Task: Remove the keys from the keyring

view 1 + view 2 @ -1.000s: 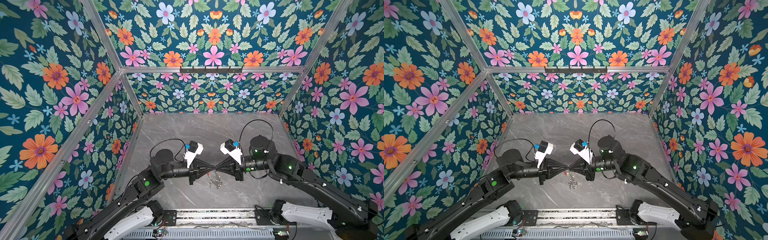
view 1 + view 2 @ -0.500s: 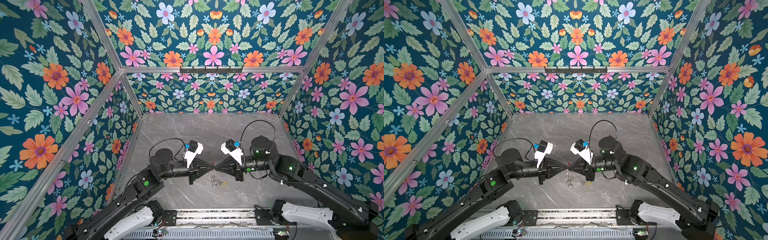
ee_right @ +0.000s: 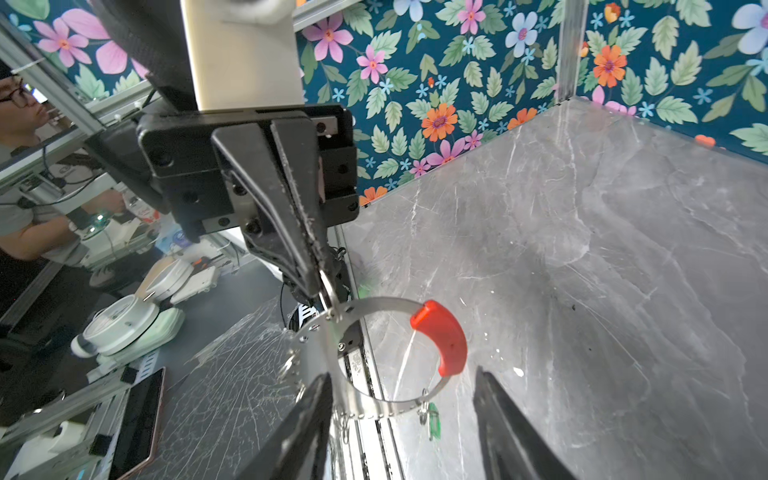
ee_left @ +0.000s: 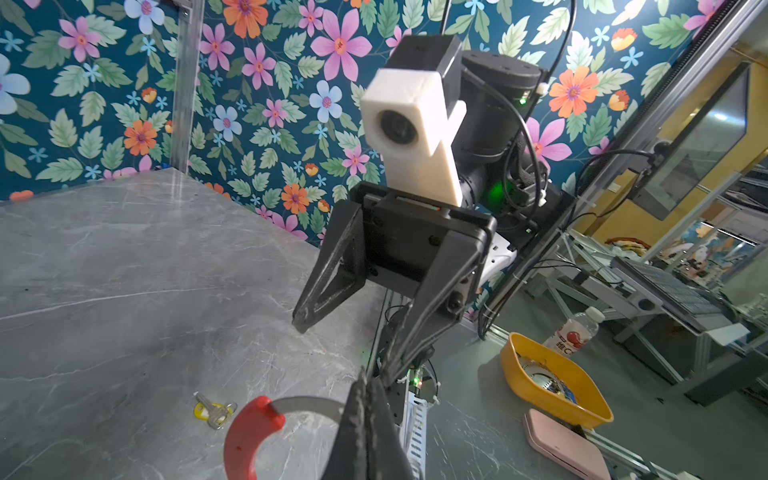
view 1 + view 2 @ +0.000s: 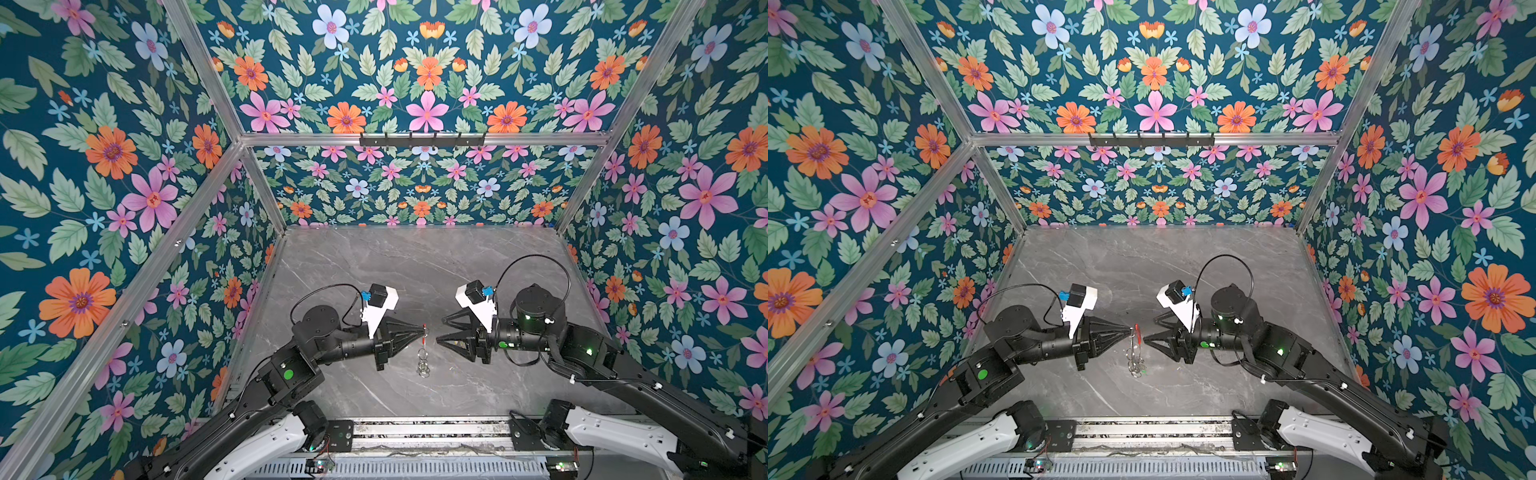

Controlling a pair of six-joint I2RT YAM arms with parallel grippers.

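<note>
My left gripper (image 5: 422, 330) is shut on the keyring (image 3: 374, 405), pinching its thin grey band above the marble table (image 5: 415, 270). The ring hangs below the fingertips in both top views, with its red segment (image 3: 442, 336) beside the grip. A key with a green tag (image 3: 432, 419) dangles from a small loop on the ring's low side. A short yellow key (image 4: 214, 409) lies loose on the table under the ring. My right gripper (image 5: 439, 331) stands open just right of the ring, with nothing between its fingers (image 3: 494, 407).
Floral walls (image 5: 124, 208) close the table on three sides, and a metal rail (image 5: 415, 432) runs along the front. Outside the cell lie a yellow bowl (image 4: 552, 382), a pink case (image 4: 565, 444) and a bottle (image 4: 575, 332). A person (image 3: 25, 166) sits beyond the frame.
My right gripper, shut at the ring a second ago, has opened and drawn back a little to the right. The left gripper still holds the ring in place.
</note>
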